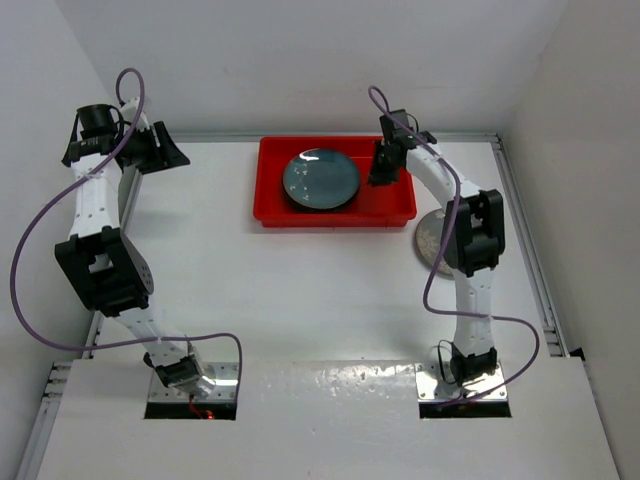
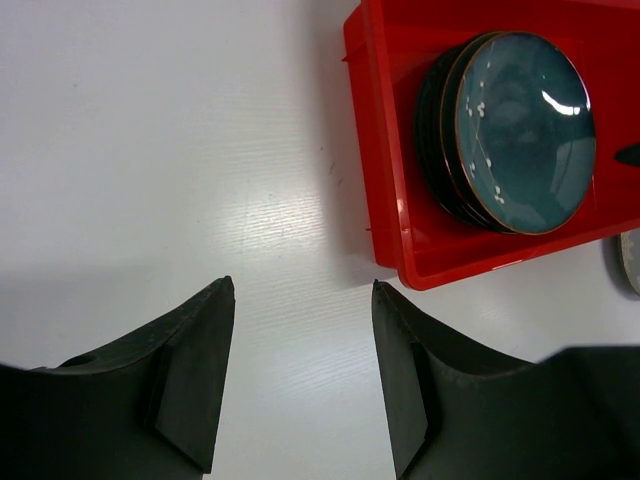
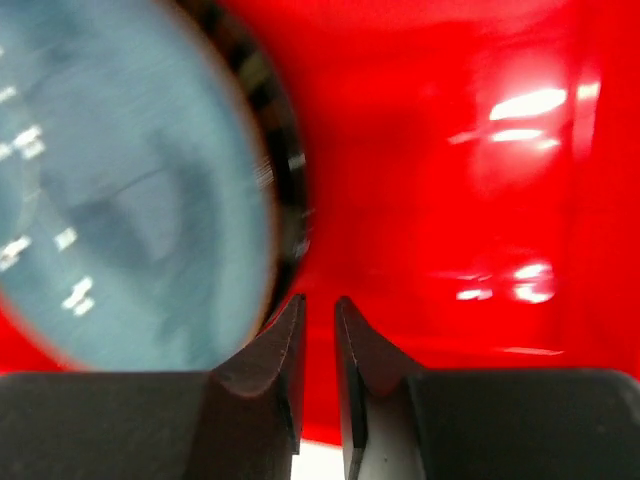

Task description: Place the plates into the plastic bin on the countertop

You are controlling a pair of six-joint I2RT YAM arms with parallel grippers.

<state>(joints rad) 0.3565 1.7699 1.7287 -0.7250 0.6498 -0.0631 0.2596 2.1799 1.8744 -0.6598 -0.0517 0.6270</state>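
Observation:
The red plastic bin stands on the white countertop at the back middle. A stack of plates with a glossy teal plate on top lies in its left half. My right gripper hovers inside the bin's right half, just right of the stack. In the right wrist view its jaws are almost closed with nothing between them, beside the teal plate. My left gripper is open and empty, far left of the bin. Another pale patterned plate lies on the countertop, partly hidden under my right arm.
White walls close in the countertop on the left, back and right. The pale plate's edge shows just outside the bin's near right corner. The bin's right half has bare red floor.

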